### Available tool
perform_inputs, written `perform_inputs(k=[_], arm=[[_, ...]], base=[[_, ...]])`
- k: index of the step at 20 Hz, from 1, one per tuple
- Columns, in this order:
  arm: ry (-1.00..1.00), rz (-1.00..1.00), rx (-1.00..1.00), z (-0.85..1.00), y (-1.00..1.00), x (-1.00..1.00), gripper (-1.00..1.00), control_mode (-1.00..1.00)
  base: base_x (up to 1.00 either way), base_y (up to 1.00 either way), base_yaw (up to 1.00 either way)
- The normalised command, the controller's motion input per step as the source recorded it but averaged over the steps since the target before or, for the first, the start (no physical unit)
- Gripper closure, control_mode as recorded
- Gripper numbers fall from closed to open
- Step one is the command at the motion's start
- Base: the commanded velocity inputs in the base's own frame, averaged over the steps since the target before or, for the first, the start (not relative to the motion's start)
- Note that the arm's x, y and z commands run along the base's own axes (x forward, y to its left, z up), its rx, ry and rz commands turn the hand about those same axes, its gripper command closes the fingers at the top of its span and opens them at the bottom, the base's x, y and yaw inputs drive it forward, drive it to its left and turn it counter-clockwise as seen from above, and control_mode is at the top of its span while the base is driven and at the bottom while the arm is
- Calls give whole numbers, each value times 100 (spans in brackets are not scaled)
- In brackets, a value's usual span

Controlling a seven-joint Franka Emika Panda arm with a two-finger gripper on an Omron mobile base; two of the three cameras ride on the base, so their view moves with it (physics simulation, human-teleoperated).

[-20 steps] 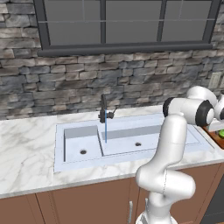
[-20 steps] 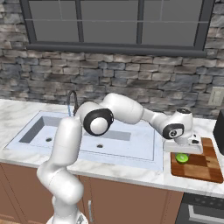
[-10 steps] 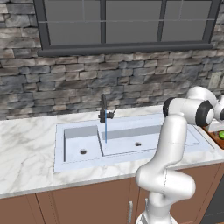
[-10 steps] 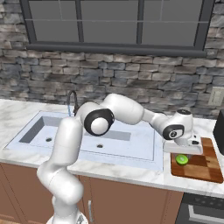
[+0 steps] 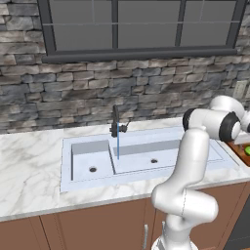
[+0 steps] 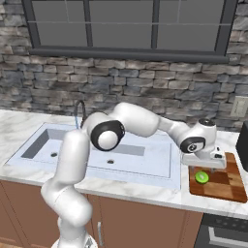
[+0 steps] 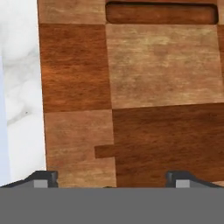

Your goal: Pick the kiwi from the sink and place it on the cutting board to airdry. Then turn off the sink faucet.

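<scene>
On the cutting board (image 6: 227,184), at the right end of the marble counter (image 6: 145,191), the kiwi (image 6: 202,177) lies by itself, a small lime-green round toward the board's 9 o'clock edge in the right base view; the gripper (image 6: 203,163) hangs just above it at its 12 o'clock, and no finger touches the fruit; in the hand view the two dark fingertips (image 7: 41,178) stand far apart at 7 and 5 o'clock, so the jaws are spread wide with nothing between them but the board's checkered blocks of dark and light brown; a long dark slot is cut into the board near the 12 o'clock edge of that view, and a strip of marble runs down the 9 o'clock side; in the left base view the fruit (image 5: 247,150) peeps out as a green speck at 3 o'clock, just beyond the white arm's elbow; the sink (image 5: 97,146) lies close beside the board, its smaller basin at 9 o'clock of the larger, a dark drain hole in each; the faucet (image 5: 116,122) stands upright at the back rim between the basins, and a thin blue stream of water (image 5: 118,146) drops straight from it into the sink.
</scene>
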Motion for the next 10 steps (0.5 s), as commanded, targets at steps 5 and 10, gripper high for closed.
perform_inputs(k=[5, 10], arm=[[-9, -2, -1, 45, 17, 0, -100, -100], [-14, -3, -4, 39, 41, 0, -100, -100]], base=[[0, 0, 0], [0, 0, 0]])
